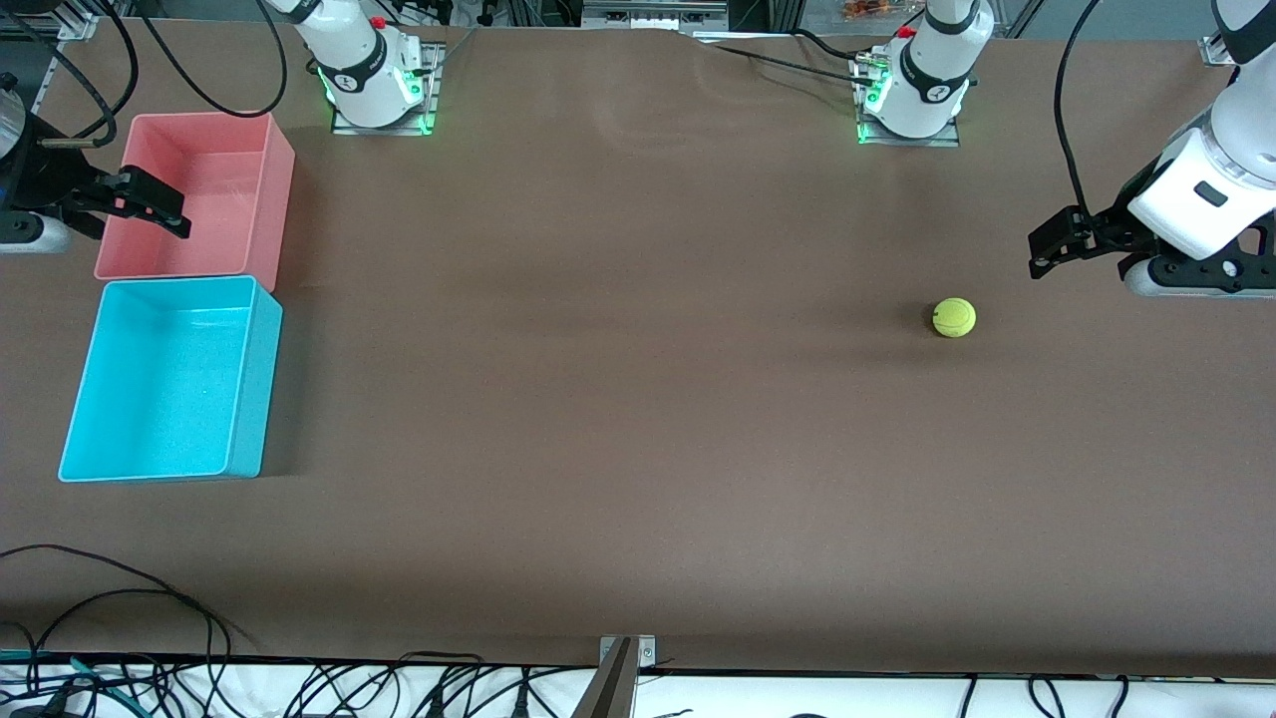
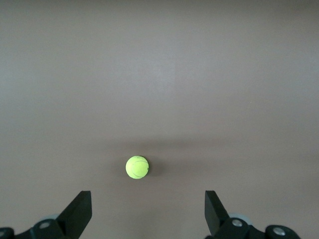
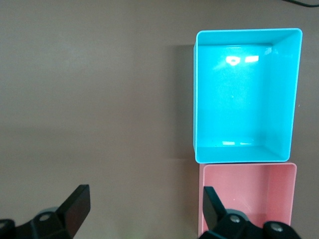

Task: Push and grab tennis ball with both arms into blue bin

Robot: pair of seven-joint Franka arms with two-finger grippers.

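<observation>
I see the ball [image 1: 954,317] on bare table toward the left arm's end, well apart from the blue bin [image 1: 249,399]. My left gripper [image 1: 1047,249], jaws apart, hangs at the ball's two o'clock in the front view. I'd drop it low and shove toward nine o'clock. The right gripper [image 1: 164,211], jaws apart, waits over the pink bin [image 1: 281,179].

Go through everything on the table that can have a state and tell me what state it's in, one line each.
tennis ball: loose on the table at the left arm's end, not held.
blue bin: upright, empty.
pink bin: upright, empty, touching the blue bin.
left gripper: open, in the air beside the ball.
right gripper: open, over the pink bin.
</observation>
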